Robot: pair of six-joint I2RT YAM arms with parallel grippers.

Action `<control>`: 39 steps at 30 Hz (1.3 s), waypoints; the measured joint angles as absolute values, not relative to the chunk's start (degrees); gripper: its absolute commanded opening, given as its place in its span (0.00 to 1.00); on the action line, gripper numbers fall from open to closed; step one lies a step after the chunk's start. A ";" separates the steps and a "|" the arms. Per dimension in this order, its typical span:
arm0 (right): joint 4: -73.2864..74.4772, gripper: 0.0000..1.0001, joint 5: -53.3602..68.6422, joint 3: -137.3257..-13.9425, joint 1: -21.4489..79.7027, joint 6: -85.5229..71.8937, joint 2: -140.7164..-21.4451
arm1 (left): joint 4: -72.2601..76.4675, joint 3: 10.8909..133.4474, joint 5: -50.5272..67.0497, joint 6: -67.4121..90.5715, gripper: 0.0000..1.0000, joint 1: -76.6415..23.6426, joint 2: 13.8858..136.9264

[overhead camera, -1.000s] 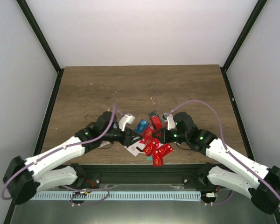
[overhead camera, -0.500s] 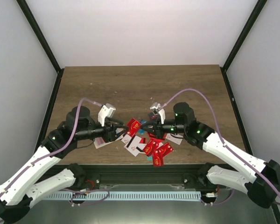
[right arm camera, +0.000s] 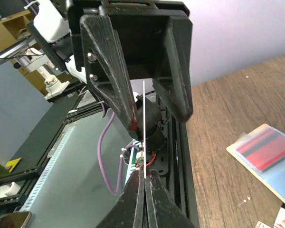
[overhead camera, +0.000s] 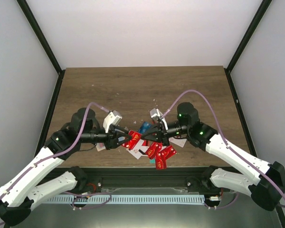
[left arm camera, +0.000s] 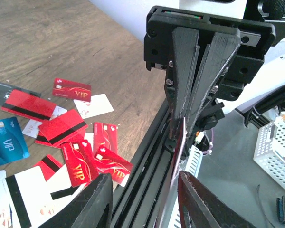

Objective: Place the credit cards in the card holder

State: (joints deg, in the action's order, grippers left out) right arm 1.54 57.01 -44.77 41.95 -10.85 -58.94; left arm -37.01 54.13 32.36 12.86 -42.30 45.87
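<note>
My right gripper is shut on one red credit card, held edge-on above the heap. The card shows as a thin line in the right wrist view and the left wrist view. My left gripper is open, one jaw on each side of that card, not touching it. The other credit cards, red, blue and white, lie in a heap near the front edge. A tan-edged flat piece with a red striped card on it, seemingly the card holder, lies under my left gripper.
The black front rail runs just below the heap. A pale corner shows from under my left arm. A white card lies under my right arm. Bare wood fills the far half of the table.
Both grippers have risen from the heap and now face each other. The right one holds a red card. The left one has moved left, and its open jaws straddle the card.
</note>
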 measured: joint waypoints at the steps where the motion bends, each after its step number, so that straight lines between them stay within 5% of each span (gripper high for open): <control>1: 1.63 0.01 57.56 -45.10 41.95 -10.50 -59.18 | -37.01 54.06 32.62 12.67 0.37 -42.30 45.98; 9: 1.85 0.01 59.16 -46.61 41.95 -8.69 -60.20 | -37.08 53.41 35.29 11.51 0.24 -42.30 45.52; 28: 6.46 0.01 61.78 -49.36 41.95 -4.23 -62.74 | -36.86 52.29 35.24 11.97 0.23 -42.30 41.85; 31: 6.48 0.01 62.00 -49.47 41.95 -3.95 -62.83 | -36.86 52.25 35.29 12.03 0.18 -42.30 42.00; 33: 6.50 0.01 62.13 -49.69 41.95 -3.84 -63.00 | -36.82 52.18 35.46 12.21 0.05 -42.30 41.98; 38: 6.87 0.02 62.15 -49.98 41.82 -3.75 -63.55 | -35.66 50.89 36.40 12.58 0.04 -42.30 41.56; 39: 6.90 0.10 62.13 -49.98 41.80 -3.77 -63.72 | -35.38 50.50 36.38 12.93 0.04 -42.30 41.36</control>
